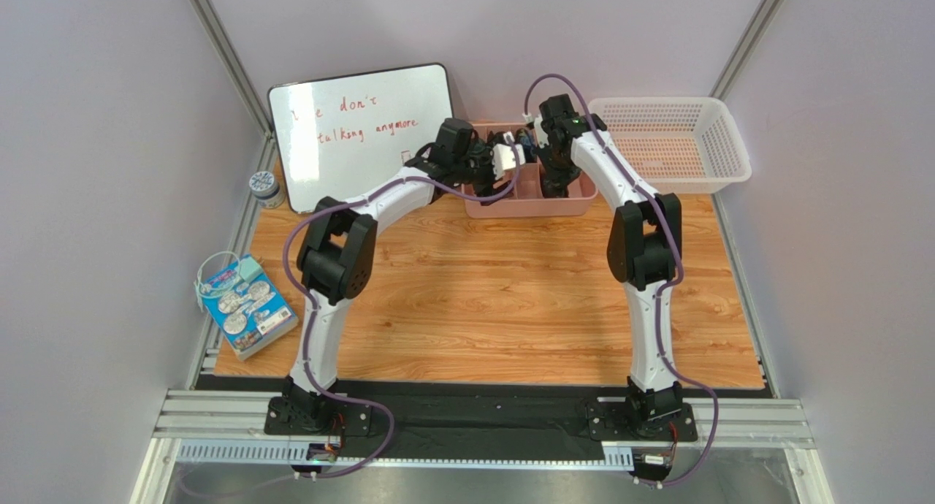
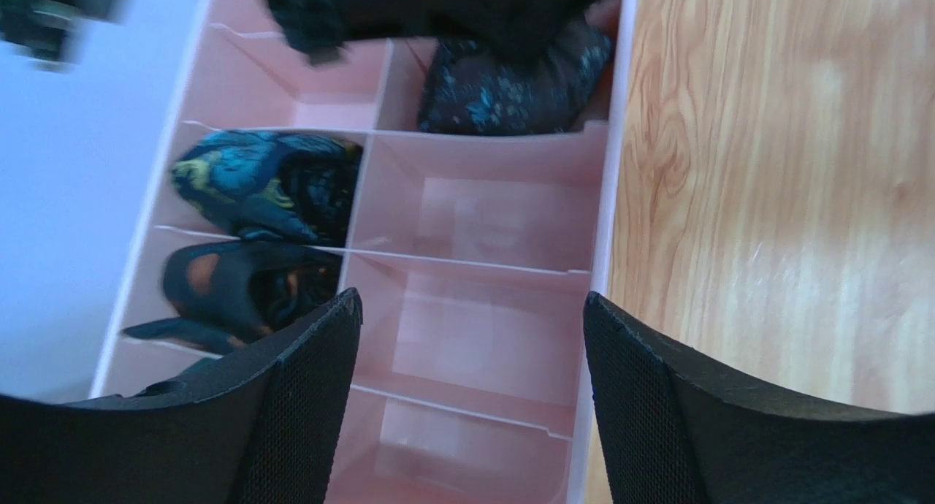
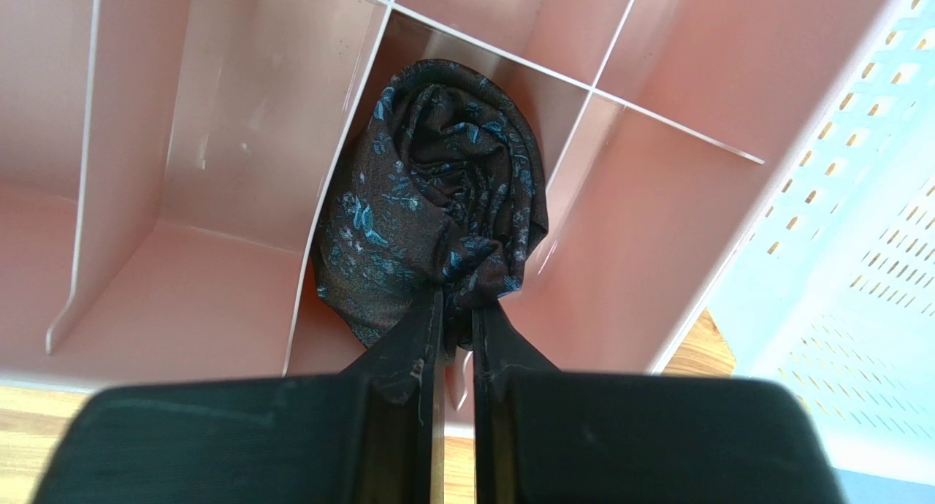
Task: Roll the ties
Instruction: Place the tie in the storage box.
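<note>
A pink divided box (image 1: 532, 206) stands at the back of the wooden table, with both grippers over it. My right gripper (image 3: 455, 304) is shut on the edge of a rolled dark tie with a blue floral pattern (image 3: 439, 197), which sits in a compartment of the box (image 3: 241, 121). That same tie (image 2: 510, 82) lies at the top of the left wrist view, partly under the right gripper. Two more rolled ties, a blue-yellow one (image 2: 269, 186) and a dark one with orange (image 2: 236, 290), fill neighbouring compartments. My left gripper (image 2: 470, 312) hangs open above empty compartments, holding nothing.
A white perforated basket (image 1: 672, 142) stands right of the pink box. A whiteboard (image 1: 362, 132) leans at the back left, with a small jar (image 1: 263, 186) beside it. A blue packet (image 1: 247, 305) lies at the table's left edge.
</note>
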